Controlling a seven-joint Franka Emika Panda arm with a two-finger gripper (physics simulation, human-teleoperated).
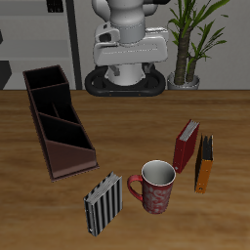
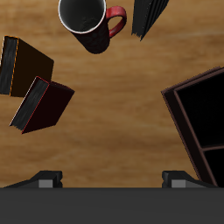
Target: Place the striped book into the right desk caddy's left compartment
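Observation:
The striped book (image 1: 103, 203) stands upright near the table's front edge, beside the mug; it also shows in the wrist view (image 2: 150, 17). The right desk caddy (image 1: 59, 117) is a long dark maroon organiser with inner dividers, lying nearer the back; one end of it shows in the wrist view (image 2: 199, 122). My gripper (image 2: 112, 182) is open and empty, its fingertips (image 2: 45, 179) wide apart, high above the table's middle and apart from both book and caddy. The arm (image 1: 124, 39) shows at the back.
A floral mug (image 1: 154, 186) with a red handle stands next to the striped book. A red book (image 1: 186, 145) and an orange-yellow book (image 1: 204, 161) stand beside each other past the mug. A potted plant (image 1: 190, 39) is at the back.

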